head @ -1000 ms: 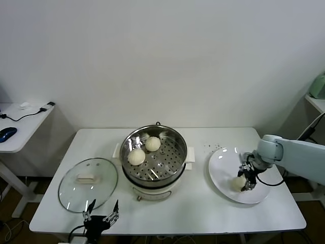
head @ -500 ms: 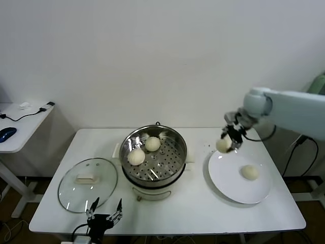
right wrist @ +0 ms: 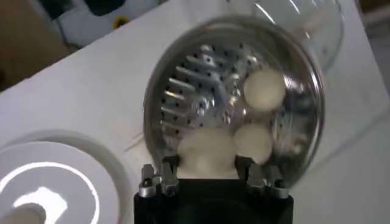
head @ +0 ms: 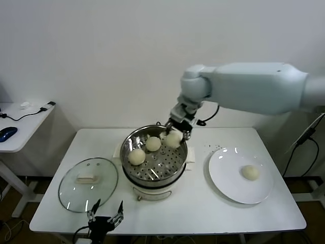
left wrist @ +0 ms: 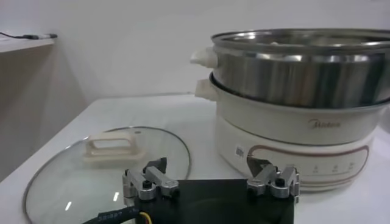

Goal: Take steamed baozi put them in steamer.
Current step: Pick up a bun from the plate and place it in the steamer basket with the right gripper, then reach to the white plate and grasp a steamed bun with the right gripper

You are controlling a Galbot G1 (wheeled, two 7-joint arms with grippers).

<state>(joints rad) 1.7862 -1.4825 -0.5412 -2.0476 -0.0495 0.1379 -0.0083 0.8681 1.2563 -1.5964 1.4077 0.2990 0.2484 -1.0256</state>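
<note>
I have carried my right gripper (head: 176,133) from the plate (head: 223,175) to above the steamer (head: 175,157) rim, pinching a steamed baozi (head: 173,139). Next I should lower and release it on the free tray part. My left gripper (head: 104,219) waits, spread, by the table edge.

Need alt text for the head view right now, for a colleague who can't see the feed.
The right pincer holds a baozi over the far rim of the steamer, where two more buns sit on the tray. One bun lies on the white plate; the glass lid lies on the table, the open left pincer beside it.
</note>
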